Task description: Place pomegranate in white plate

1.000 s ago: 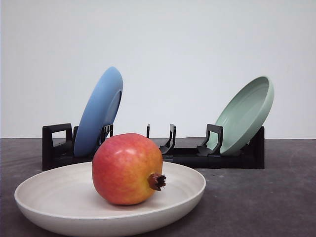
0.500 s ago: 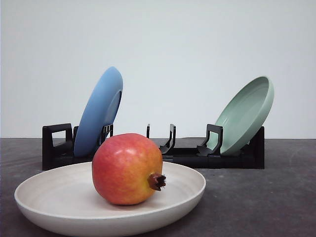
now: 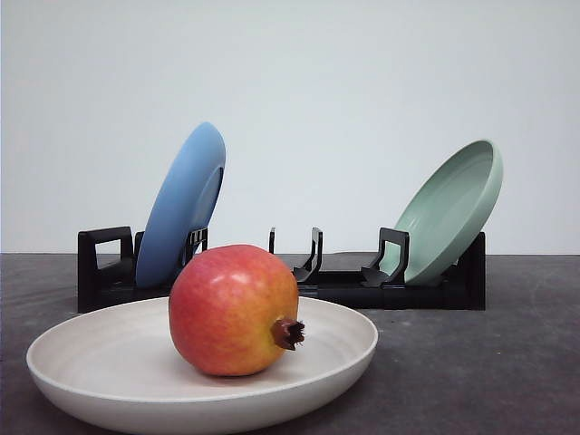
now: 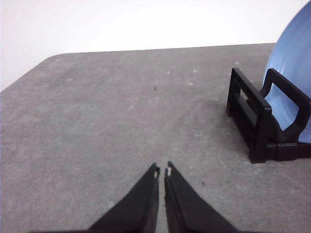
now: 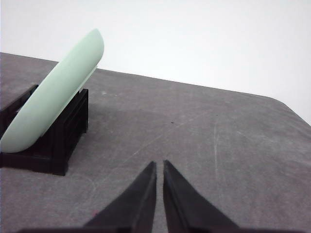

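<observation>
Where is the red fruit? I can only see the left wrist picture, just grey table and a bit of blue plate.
Observer: The pomegranate sits inside the white plate, near the front of the table.
Operator: Is a gripper holding it?
Observer: No. The right gripper has its jaws shut on nothing, over bare table beside the pale green plate.
Operator: Where is that green plate?
Observer: It leans in the right end of the black rack, with the blue plate leaning at the left end.
</observation>
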Robot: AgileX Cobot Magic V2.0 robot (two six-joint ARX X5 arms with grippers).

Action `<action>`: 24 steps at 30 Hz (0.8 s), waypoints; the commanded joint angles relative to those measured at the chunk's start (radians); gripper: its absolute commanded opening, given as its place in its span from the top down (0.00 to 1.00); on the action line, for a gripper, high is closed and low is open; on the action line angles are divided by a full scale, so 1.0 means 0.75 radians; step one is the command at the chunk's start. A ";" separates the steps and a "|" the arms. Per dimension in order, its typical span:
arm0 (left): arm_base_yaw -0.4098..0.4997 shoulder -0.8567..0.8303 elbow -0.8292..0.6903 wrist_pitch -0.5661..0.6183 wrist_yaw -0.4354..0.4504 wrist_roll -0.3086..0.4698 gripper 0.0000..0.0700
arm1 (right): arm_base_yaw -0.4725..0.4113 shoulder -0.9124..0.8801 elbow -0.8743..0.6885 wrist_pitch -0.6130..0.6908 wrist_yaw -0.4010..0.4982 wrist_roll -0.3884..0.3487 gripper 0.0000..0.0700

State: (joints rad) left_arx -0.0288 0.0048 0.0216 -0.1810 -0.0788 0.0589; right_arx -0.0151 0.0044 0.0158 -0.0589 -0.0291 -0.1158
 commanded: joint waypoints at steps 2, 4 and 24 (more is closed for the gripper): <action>0.001 -0.002 -0.013 -0.008 0.000 -0.006 1.00 | -0.003 -0.001 -0.006 0.019 0.004 0.004 0.97; 0.001 -0.002 -0.013 -0.008 0.000 -0.006 1.00 | -0.003 -0.001 -0.006 0.019 0.004 0.003 0.97; 0.001 -0.002 -0.013 -0.008 0.000 -0.006 1.00 | -0.003 -0.001 -0.006 0.019 0.004 0.004 0.97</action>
State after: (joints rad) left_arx -0.0288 0.0048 0.0216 -0.1810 -0.0788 0.0589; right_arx -0.0151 0.0044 0.0158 -0.0586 -0.0292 -0.1158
